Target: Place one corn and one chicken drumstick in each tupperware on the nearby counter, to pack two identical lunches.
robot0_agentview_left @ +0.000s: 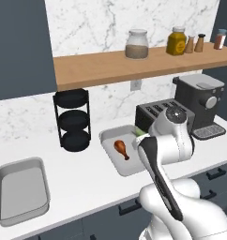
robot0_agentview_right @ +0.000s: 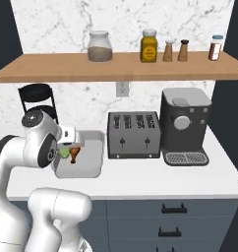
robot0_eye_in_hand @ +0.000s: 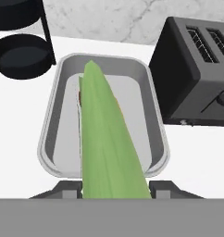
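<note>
Left base view: arm rises from lower right, hand bent down over the near tupperware (robot0_agentview_left: 116,161) next to the toaster (robot0_agentview_left: 155,115). One chicken drumstick (robot0_agentview_left: 121,148) already lies in that tray, meaty end toward the back, bone toward the front. A bit of green husk corn (robot0_agentview_left: 140,132) peeks out by the wrist, above the tray's right side. Second tupperware (robot0_agentview_left: 20,191) sits well apart at far left on the counter (robot0_agentview_left: 87,180), nothing in it. Black three-tier rack (robot0_agentview_left: 73,119) stands between the two, nearer the wall. Coffee machine (robot0_agentview_left: 200,105) at right.

Right base view: gripper (robot0_agentview_right: 67,152) hangs over the tray w/ green corn in it, drumstick just beyond & below. Tray is likely the drop spot since it needs a cob to finish lunch no. 1.

Hand view: husked corn runs straight out from between the finger tips (robot0_eye_in_hand: 70,189), which clasp it at both sides, so jaws are clenched on the cob. It points along the tray's long axis, prob. so it fits inside the rim beside the drumstick. Corn not yet touching the tray floor, as far as I can tell.
</note>
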Robot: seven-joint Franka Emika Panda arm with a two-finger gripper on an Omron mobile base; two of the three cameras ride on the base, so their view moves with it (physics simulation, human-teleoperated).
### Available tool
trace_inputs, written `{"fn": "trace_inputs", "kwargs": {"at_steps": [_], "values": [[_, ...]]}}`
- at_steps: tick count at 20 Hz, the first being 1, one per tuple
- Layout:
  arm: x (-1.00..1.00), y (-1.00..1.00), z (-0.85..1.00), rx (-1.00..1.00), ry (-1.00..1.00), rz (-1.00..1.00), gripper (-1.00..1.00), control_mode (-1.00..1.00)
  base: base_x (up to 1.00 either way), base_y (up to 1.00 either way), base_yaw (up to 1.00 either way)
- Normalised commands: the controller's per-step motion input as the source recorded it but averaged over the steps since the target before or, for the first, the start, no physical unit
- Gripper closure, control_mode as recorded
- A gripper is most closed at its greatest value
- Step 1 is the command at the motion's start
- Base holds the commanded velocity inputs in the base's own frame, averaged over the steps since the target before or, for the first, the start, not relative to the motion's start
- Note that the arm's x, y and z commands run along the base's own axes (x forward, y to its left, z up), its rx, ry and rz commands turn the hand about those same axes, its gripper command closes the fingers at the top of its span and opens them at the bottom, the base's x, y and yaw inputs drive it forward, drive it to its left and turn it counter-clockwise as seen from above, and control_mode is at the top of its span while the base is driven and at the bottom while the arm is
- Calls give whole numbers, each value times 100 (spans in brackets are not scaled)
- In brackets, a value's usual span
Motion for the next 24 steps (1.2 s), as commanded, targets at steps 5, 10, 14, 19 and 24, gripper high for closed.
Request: {"fn": "trace_inputs", "kwargs": {"at_steps": [5, 10, 14, 19, 24], "values": [[60, -6, -54, 0, 0, -16, 100, -100, 0, 0, 0], [49, 0, -12, 13, 10, -13, 100, -100, 0, 0, 0], [32, 0, -1, 6, 14, -1, 100, -100, 0, 0, 0], [35, 12, -14, 0, 9, 0, 100, -100, 0, 0, 0], [31, 9, -26, 0, 2, 0, 100, -100, 0, 0, 0]]}}
